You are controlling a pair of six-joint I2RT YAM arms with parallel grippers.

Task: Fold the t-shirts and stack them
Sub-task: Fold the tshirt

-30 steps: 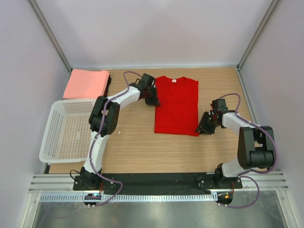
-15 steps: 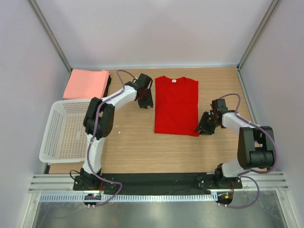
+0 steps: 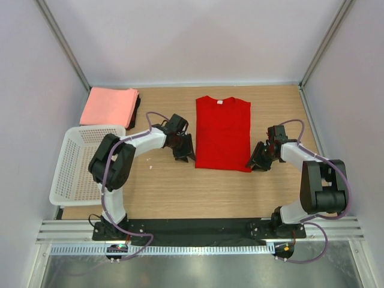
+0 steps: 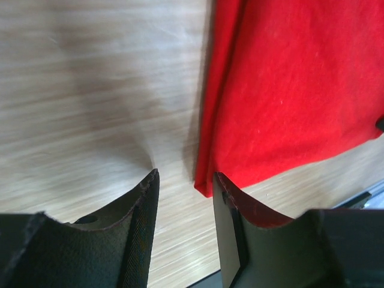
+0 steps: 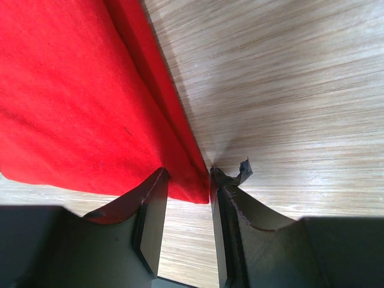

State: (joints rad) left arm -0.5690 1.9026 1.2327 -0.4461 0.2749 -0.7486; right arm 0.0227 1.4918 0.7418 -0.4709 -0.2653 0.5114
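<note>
The red t-shirt (image 3: 222, 133) lies flat in a long narrow fold at the middle of the table, collar at the far end. My left gripper (image 3: 187, 156) sits low at the shirt's near left corner and is open; in the left wrist view (image 4: 185, 177) that red corner (image 4: 207, 183) lies just inside the right finger. My right gripper (image 3: 255, 163) is open at the near right corner, with the red hem corner (image 5: 191, 189) between its jaws (image 5: 187, 174), not pinched. A folded salmon-pink t-shirt (image 3: 109, 105) rests at the far left on a dark one (image 3: 137, 105).
A white mesh basket (image 3: 57, 180) stands at the left edge, near the left arm's elbow. Bare wood shows around the red shirt. Grey walls close off the table on three sides.
My left gripper opened and travelled from the shirt's far left edge down to its near left corner. The right gripper has hardly moved.
</note>
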